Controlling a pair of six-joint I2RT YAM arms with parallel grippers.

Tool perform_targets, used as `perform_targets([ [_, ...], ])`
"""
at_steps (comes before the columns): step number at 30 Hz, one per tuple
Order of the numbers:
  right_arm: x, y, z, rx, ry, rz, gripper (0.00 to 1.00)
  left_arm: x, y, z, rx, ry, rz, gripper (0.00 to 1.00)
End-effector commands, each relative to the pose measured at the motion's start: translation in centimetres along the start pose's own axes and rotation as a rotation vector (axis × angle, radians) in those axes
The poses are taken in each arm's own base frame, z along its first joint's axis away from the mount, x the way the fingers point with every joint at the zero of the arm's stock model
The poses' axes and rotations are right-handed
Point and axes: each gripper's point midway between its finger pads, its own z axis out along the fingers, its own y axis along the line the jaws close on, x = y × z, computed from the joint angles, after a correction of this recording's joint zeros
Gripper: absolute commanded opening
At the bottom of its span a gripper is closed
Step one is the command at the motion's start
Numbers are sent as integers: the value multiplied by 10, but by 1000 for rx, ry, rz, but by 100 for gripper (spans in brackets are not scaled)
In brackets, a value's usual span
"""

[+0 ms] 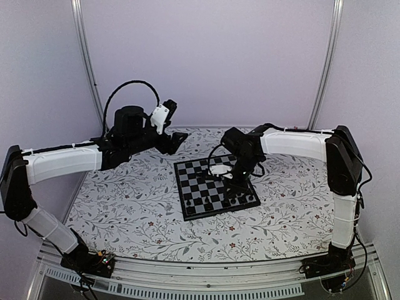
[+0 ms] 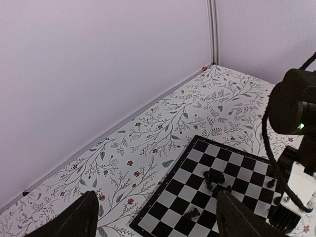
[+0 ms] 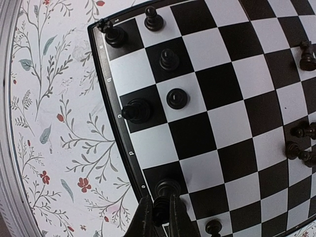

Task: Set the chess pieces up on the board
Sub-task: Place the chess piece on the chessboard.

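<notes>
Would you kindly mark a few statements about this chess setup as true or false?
1. The board lies on a floral cloth. True.
2. The left gripper is open and holds nothing. True.
3. The right gripper hangs off the board, over the floral cloth. False: it is over the board's edge squares, shut on a chess piece.
4. All pieces stand upright. False: some pieces lie tipped over on the board.

I work in a lab test booth: plain pale walls (image 1: 206, 56), metal corner rails (image 1: 86, 56), my arms (image 1: 62, 161) bolted to a floral-clothed counter (image 1: 125, 212).
</notes>
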Motion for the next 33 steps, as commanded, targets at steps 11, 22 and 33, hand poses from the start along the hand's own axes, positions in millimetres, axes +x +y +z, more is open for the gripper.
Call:
perform_targets([
  [11,0,2,10,-59,3,31,2,-2,-1,5,33,7,-7,84],
  [22,-1,0,8,-54,-1,38,27,1,-3,8,43,20,-8,84],
  [33,-16,-23,-78,-18,-229,109,41,35,-13,27,87,150,-26,82],
])
